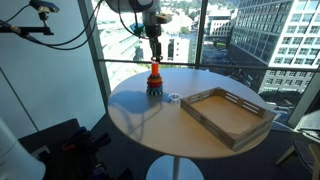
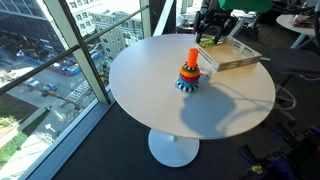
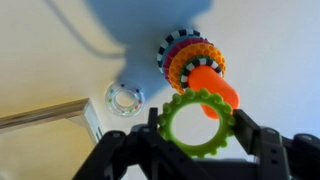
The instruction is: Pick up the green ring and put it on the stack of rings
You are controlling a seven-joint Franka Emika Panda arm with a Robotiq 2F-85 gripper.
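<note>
Clenched on one green ring, one end effector, poised just above one stack near the window-side edge of the table. One clear ring lying just beside the stack; one tray toward the opposite edge.

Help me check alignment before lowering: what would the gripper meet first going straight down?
Likely the stack of rings, its orange top just off the hole of the held green ring; depth is unclear.
</note>
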